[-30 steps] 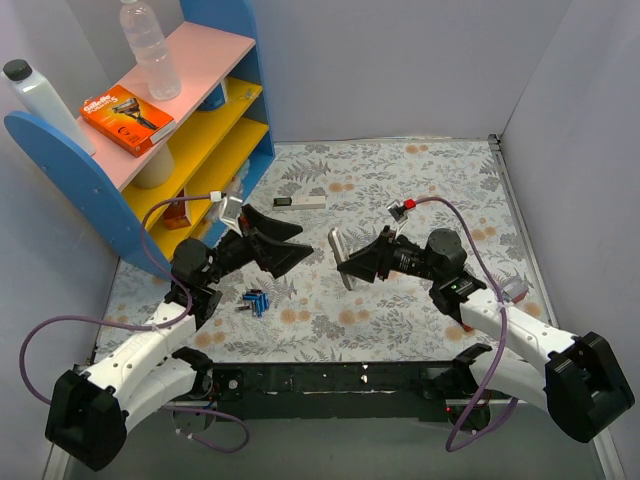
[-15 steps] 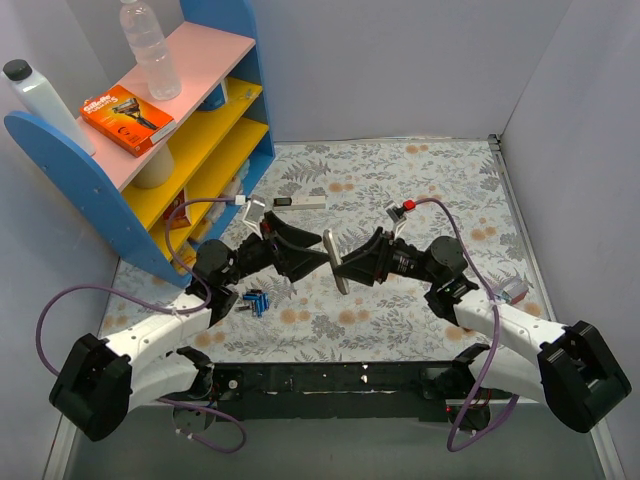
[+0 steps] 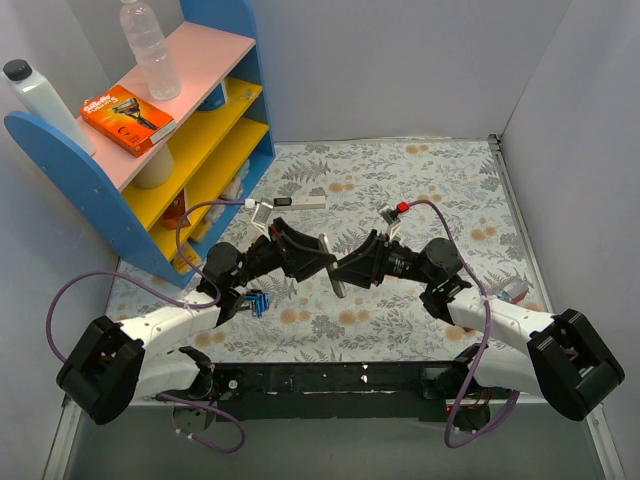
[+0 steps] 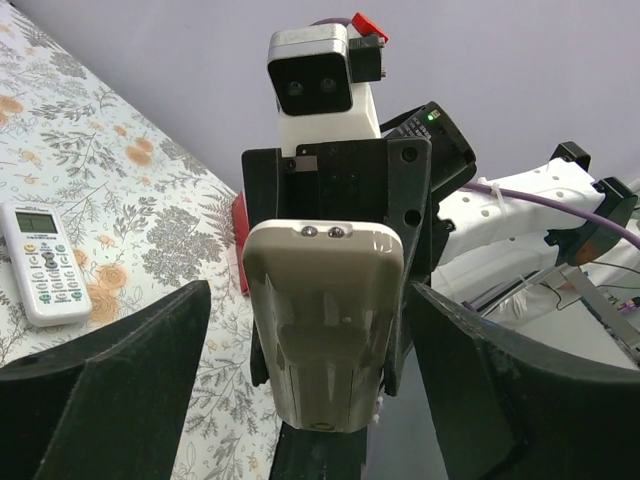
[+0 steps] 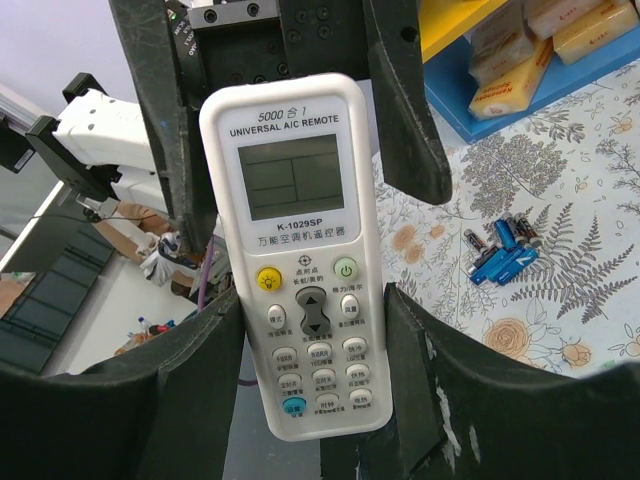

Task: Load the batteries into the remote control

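Note:
The remote control [image 3: 334,262] is held up above the table, with my right gripper [image 3: 352,268] shut on its lower half. In the right wrist view its button face [image 5: 300,250] fills the middle, both fingers [image 5: 420,340] pressed on its sides around the right gripper [image 5: 312,300]. My left gripper [image 3: 318,256] faces it from the left. It is open, and its fingers [image 4: 140,350] flank the remote's plain back [image 4: 322,320] with gaps on both sides of the left gripper [image 4: 310,292]. The batteries [image 3: 256,301] lie in a blue cluster on the floral table, also seen in the right wrist view [image 5: 505,252].
A slimmer white remote [image 4: 42,265] lies on the table. It lies at the back. A blue, pink and yellow shelf [image 3: 200,130] stands at the left with a bottle [image 3: 148,45] and an orange box [image 3: 125,118].
My left arm has swung right, bringing its fingers around the remote's far end, and its jaws have narrowed a little. The right arm has shifted the remote slightly left.

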Motion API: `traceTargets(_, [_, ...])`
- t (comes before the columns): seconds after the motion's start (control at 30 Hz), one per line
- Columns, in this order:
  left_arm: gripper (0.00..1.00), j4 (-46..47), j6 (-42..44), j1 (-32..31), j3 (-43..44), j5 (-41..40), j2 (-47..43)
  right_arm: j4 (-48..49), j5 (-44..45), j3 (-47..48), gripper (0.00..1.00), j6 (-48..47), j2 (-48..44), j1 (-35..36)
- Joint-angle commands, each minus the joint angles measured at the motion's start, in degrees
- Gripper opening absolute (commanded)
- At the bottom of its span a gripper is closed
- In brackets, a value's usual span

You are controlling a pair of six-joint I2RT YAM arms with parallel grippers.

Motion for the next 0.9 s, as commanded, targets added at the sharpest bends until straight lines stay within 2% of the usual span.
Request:
traceTargets(0.0, [0.72,3.39,-1.28,-0.38,-0.73,-1.44,-0.1,5.93,-0.82,-0.56,0.01,0.59,0.34,0.56])
traceTargets(0.13, [0.43,2.08,-1.64,-0.38,-1.43,-3.29,-0.89,6.2,-0.38,-1.09,0.01,0.42,0.78,0.82])
traceTargets(0.17, [0.3,1.73,-1.55,-0.47,-1.61,-3.9,-1.07,6.2,-0.46,-1.26,0.01,0.42,0.78,0.91])
traceTargets(0.23, [0.18,0.41,-1.37,-0.47,-2.14,-4.96,-2.2,6.03,-0.29,-1.35,0.01,-0.02,0.96,1.0])
traceTargets(0.27, [0.1,-0.11,-1.37,-0.47,-2.23,-5.48,-2.56,5.94,-0.29,-1.44,0.07,-0.28,0.96,1.09])
traceTargets(0.33, [0.03,-3.27,-1.37,-0.38,-2.05,-8.38,-3.61,5.41,0.32,-1.53,0.19,-1.42,0.78,1.09])
traceTargets(0.37, [0.0,-5.72,-1.37,-0.38,-1.53,-10.13,-4.75,4.02,0.68,-1.53,0.36,-2.13,0.61,1.18])
traceTargets(0.43, [0.0,-13.11,-1.11,-0.38,-0.21,-14.79,-5.9,1.91,1.82,-1.18,0.5,-3.88,-0.44,1.18])
traceTargets(0.47, [0.0,-15.39,-1.11,-0.47,0.23,-16.28,-7.03,0.5,2.43,-0.92,0.6,-6.85,-0.89,1.44])
traceTargets(0.5, [0.0,-20.11,-1.2,-0.47,0.67,-17.95,-7.57,-4.12,4.0,-0.57,0.64,-8.71,-1.5,1.53])
traceTargets(0.57, [0.0,-25.49,-1.2,-0.56,3.03,-22.79,-8.27,-8.89,6.38,0.4,0.71,-14.75,-3.43,2.23])
traceTargets(0.6, [0.0,-31.18,-1.11,-0.56,4.09,-24.63,-8.54,-12.4,9.26,0.58,0.73,-16.53,-4.22,2.58])
traceTargets(0.7, [0.0,-37.19,-0.85,-0.56,6.12,-28.34,-8.72,-17.68,15.06,0.67,0.77,-23.47,-7.12,4.07])
traceTargets(0.87, [0.0,-39.93,-1.02,-0.56,7.7,-29.22,-7.84,-22.53,23.08,2.25,0.78,-30.86,-8.62,8.46])
